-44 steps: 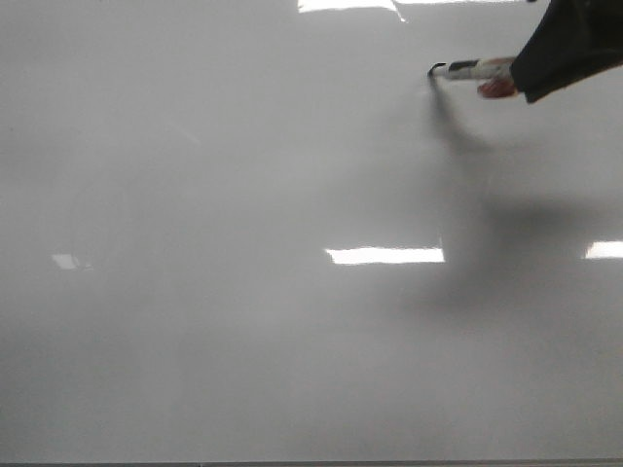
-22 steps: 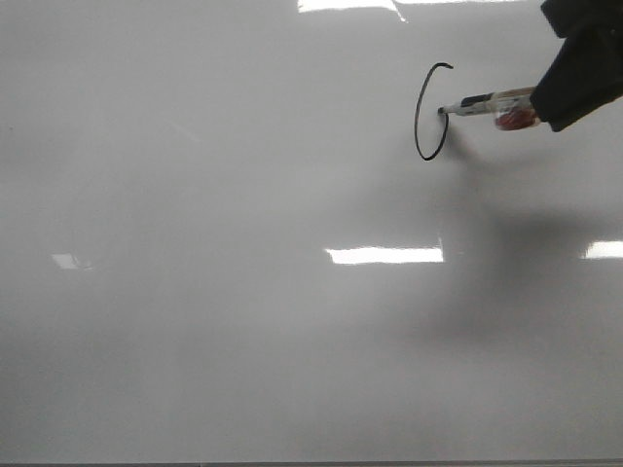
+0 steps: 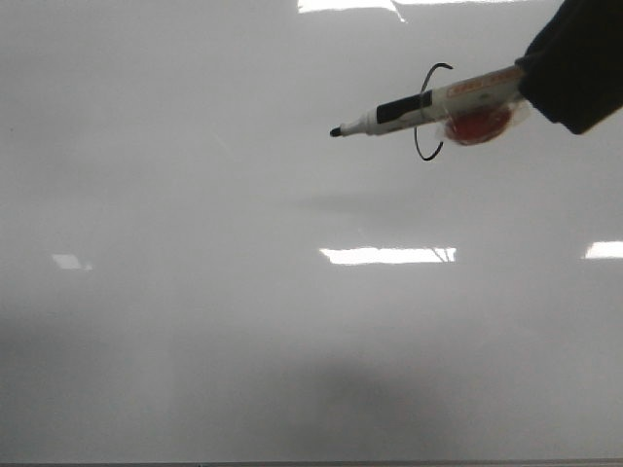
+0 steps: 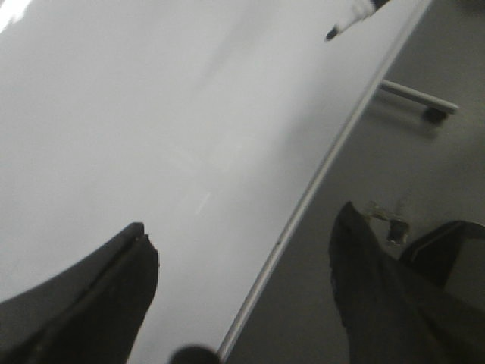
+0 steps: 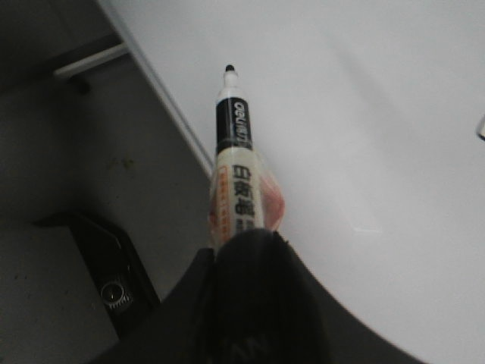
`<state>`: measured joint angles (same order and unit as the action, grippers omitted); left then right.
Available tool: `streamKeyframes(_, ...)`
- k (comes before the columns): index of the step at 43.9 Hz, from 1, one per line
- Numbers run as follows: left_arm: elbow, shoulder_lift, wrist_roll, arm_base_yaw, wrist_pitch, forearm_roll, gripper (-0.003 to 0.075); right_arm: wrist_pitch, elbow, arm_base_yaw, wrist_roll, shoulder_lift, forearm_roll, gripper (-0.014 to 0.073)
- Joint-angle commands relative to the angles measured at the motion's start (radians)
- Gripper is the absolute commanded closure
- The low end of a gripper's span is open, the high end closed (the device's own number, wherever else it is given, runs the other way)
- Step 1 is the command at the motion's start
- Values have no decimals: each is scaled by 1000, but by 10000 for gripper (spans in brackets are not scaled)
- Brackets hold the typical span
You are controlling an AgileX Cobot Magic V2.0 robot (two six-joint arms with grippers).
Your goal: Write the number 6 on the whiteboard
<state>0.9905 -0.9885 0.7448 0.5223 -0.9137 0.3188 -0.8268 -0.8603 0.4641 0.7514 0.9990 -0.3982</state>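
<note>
Whiteboard [image 3: 195, 321] filled nearly the whole front view, one board, glossy grey-white, with several bright rectangular light reflections [image 3: 386, 255] on it and a dark strip along its bottom edge. One black mark was on it: the number 6 [image 3: 419, 102], thin and hand-drawn, in the upper right part of the board. Only its curved top stroke and the lower part of its narrow loop showed, since one marker [image 3: 428, 104] crossed in front of its middle.

The marker was held by the right gripper [image 3: 574, 63], whose dark shape came in from the upper right corner and was clamped on the marker's rear end. The marker's long axis ran almost level, slightly tilted, with its black tip pointing left and a little down, left of the digit. Whether the tip touched the board could not be told from the front view. A reddish blob sat under the marker near the gripper. In the right wrist view the marker [image 5: 236, 174] pointed away from the gripper over the board's edge.

The left gripper [image 4: 242, 303] had its two dark fingers [image 4: 106, 296] spread wide apart, gripping nothing, above the board's metal edge.
</note>
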Motion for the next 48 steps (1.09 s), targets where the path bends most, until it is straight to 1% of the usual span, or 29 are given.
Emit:
streamKeyframes(1, 36, -38, 43, 97, 44, 54, 248, -34, -33, 36, 54, -57, -13, 660)
streamKeyframes(5, 50, -97, 58, 201, 57, 54, 248, -58, -33, 58, 55, -80, -14, 660)
streamKeyframes(8, 61, -141, 65, 274, 94, 54, 248, -63, -33, 63, 55, -88, -15, 660)
streamKeyframes(14, 80, -227, 85, 367, 204, 52, 248, -62, -33, 63, 56, -89, -15, 660)
streamKeyframes(19, 113, -304, 99, 400, 256, 52, 249, -62, -33, 63, 57, -89, -15, 660)
streamKeyframes(26, 176, -400, 103, 409, 265, 52, 249, -61, -33, 63, 57, -89, -15, 660)
streamKeyframes(34, 213, -453, 119, 410, 258, 52, 251, -61, -33, 63, 57, -89, -15, 660)
streamKeyframes(36, 213, -453, 131, 410, 258, 54, 273, -61, -33, 63, 57, -89, -15, 660)
streamKeyframes(39, 213, -453, 157, 411, 258, 60, 346, -61, -33, 63, 57, -89, -15, 660)
streamKeyframes(43, 213, -453, 191, 411, 258, 104, 485, -61, -32, 63, 57, -89, -15, 660)
streamKeyframes(48, 213, -453, 223, 411, 256, 135, 636, -59, -32, 63, 57, -89, -15, 660)
